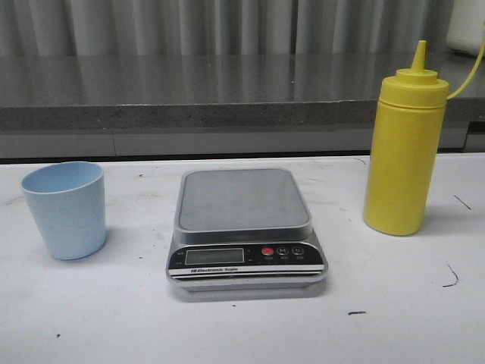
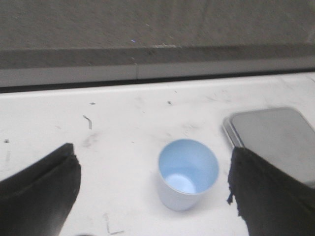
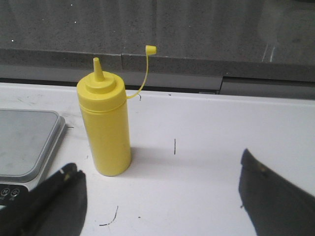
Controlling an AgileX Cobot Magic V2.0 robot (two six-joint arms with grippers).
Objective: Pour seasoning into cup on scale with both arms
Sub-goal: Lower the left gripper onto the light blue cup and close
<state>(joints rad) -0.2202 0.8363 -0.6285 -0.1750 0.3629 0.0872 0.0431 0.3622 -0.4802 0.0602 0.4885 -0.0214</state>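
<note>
Front view: nothing is yet held; cup [image 1: 64, 210] is stood on the bench [image 1: 242, 326] to the left of the scale [image 1: 245, 231], well apart from it, and the platform is bare; seasoning bottle [image 1: 403, 148] is stood upright to the right of the scale, nozzle uncovered, with its tethered cap [image 3: 151, 49] seen hanging off to the side in the right wrist view; left claw [image 2: 152, 191] is spread wide with the cup seen between its fingers, untouched; right claw [image 3: 162, 196] is likewise apart, with the bottle lying ahead and off toward one finger, not centred. Risks, as judged: cup is light and tapered, so it could be tipped or squeezed out upward if gripped low or off-centre; it could be set down on the platform edge or on the buttons if placement is not centred; bottle is tall and narrow, so it could be knocked over by the nearer finger on approach, given the offset; soft walls could be over-squeezed and seasoning ejected before the nozzle is over the cup; loose cap tether could be snagged; scale display cannot be read.
</note>
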